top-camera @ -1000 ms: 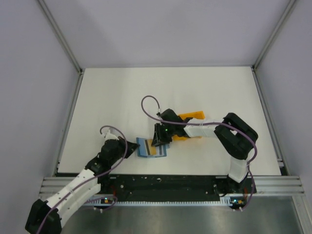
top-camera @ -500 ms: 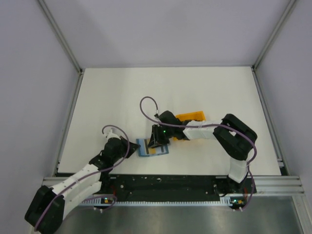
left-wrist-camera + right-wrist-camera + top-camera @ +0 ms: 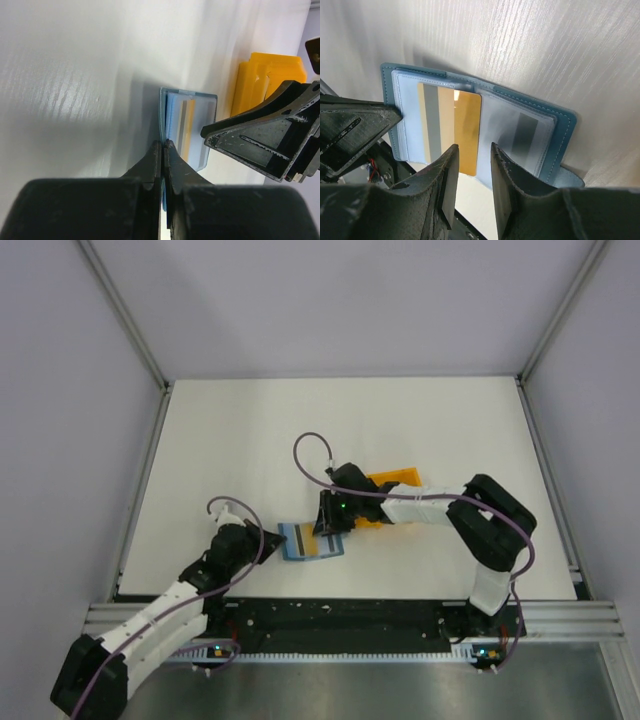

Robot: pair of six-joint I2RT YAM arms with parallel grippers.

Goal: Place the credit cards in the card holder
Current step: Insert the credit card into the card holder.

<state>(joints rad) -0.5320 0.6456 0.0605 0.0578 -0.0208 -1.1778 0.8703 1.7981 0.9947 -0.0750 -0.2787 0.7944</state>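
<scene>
**Card insertion, mid-step.** The card holder (image 3: 545, 145) lies open on the table (image 3: 230, 440), lower centre of the overhead view, just beside the orange rack (image 3: 395, 482). A gold credit card (image 3: 465, 130) sits partly in the pocket at frame left, and a second card (image 3: 522, 132) shows behind the right pocket. The left gripper (image 3: 163, 146), fingers fully together, appears to pinch the holder's edge. The right gripper (image 3: 472, 185), jaws a quarter apart, straddles the gold card's lower end and clasps nothing evident. Best practice is to pin the holder and push the card flat along the pocket. Finger-to-card contact and pocket depth cannot be made out.
</scene>
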